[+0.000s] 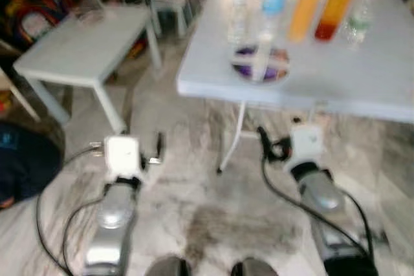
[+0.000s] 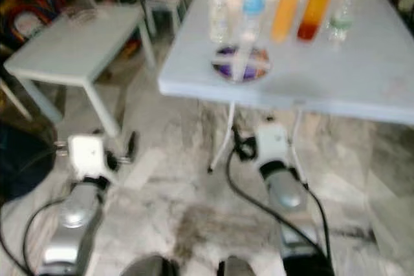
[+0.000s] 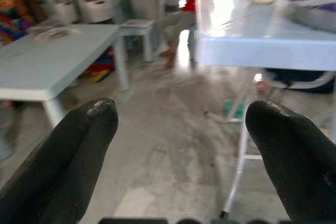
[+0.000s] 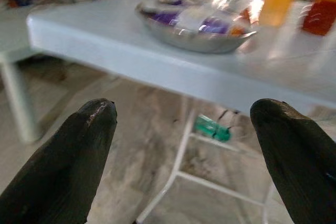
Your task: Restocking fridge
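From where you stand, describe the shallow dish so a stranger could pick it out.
Look at the big white table ahead, on the right. Near its front edge, before the row of bottles, sits a shallow metal dish. It is the one low, round thing there, with purple inside.

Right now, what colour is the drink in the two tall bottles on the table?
Orange; the bottles show best in the left eye view.

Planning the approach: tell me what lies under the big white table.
Under the big white table: its thin white legs, marbled floor, and a small green item. The tabletop hides the rest.
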Available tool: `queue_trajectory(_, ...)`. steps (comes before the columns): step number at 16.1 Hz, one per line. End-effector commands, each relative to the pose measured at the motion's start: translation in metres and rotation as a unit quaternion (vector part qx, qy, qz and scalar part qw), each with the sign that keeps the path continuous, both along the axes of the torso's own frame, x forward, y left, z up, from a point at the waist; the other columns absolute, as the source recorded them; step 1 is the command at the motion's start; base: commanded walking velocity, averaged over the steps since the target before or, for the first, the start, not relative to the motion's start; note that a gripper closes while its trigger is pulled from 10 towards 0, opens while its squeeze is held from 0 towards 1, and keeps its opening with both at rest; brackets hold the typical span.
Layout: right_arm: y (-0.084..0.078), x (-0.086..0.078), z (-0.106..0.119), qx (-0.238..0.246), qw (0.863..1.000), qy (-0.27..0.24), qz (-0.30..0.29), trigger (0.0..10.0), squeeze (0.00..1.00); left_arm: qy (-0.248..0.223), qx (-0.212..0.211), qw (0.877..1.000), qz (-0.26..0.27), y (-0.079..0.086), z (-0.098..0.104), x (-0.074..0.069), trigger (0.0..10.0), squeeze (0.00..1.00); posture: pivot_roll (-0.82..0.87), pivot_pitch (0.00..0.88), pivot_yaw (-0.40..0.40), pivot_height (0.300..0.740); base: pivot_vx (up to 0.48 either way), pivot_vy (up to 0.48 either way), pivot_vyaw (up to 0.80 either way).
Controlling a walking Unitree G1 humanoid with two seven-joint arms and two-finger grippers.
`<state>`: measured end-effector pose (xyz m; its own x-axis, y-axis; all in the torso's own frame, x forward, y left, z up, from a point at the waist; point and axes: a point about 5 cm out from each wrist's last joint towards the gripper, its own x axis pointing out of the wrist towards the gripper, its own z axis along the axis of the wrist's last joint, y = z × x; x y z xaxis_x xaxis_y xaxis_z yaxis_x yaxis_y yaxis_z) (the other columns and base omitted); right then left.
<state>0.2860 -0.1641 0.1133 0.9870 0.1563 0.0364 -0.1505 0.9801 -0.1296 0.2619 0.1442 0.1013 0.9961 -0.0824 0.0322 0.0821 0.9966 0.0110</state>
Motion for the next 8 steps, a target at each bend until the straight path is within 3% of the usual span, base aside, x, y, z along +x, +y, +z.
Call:
queue_trajectory(1,0.005,0.004,0.02,0.015,0.999,-0.033,0.001,10.0,0.0,-0.018,0.005,1.0,0.014,0.007,0.012,0.003,10.0,0.0,-0.08,0.108,0.03,0.74,0.0,0.334,0.0)
queue_trajectory(2,0.007,0.007,0.025,0.017,0.999,-0.037,0.002,10.0,0.0,-0.024,0.008,1.0,0.009,0.005,0.014,0.006,10.0,0.0,-0.09,0.108,0.03,0.74,0.0,0.0,0.0)
queue_trajectory(4,0.007,0.007,0.024,0.016,0.999,-0.035,0.004,10.0,0.0,-0.024,0.004,1.0,-0.002,0.003,0.013,0.007,10.0,0.0,-0.09,0.105,0.031,0.74,0.0,0.0,-0.8)
queue_trajectory(6,0.004,0.005,0.023,0.012,0.999,-0.031,0.002,10.0,0.0,-0.027,-0.007,0.999,-0.019,-0.001,0.016,0.006,10.0,0.0,-0.1,0.102,0.031,0.74,0.268,0.0,-0.67)
queue_trajectory(8,0.002,0.004,0.022,0.01,1.0,-0.028,0.001,10.0,0.0,-0.028,-0.011,0.999,-0.023,-0.004,0.017,0.007,10.0,0.0,-0.1,0.103,0.03,0.74,0.298,0.0,-0.21)
